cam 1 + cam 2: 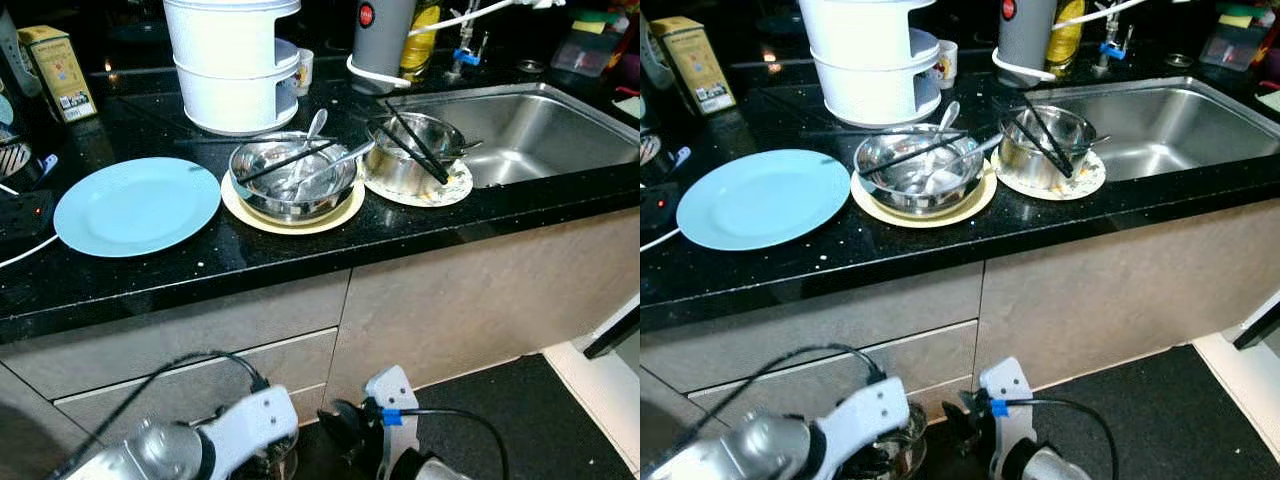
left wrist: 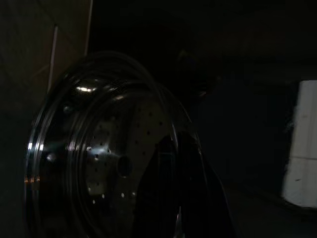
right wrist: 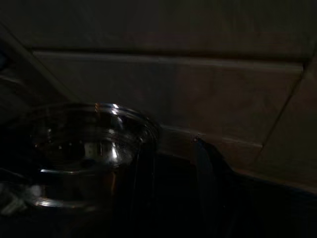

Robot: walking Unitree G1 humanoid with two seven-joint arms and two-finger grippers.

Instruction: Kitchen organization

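Low: left claw gripping colander.

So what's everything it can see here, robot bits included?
plate: one, light blue, counter left
large bowl: one, steel, holding chopsticks and spoons, on a cream plate, counter middle
small bowl: one, steel, chopsticks across it, on a dirty white plate beside the sink
sink: one, steel, right
stacked container: one, white, behind the bowls
box: one, yellow, far left
perforated bowl: one, steel, held low before the cabinets
left gripper: on the perforated bowl's rim
right gripper: low, near that bowl
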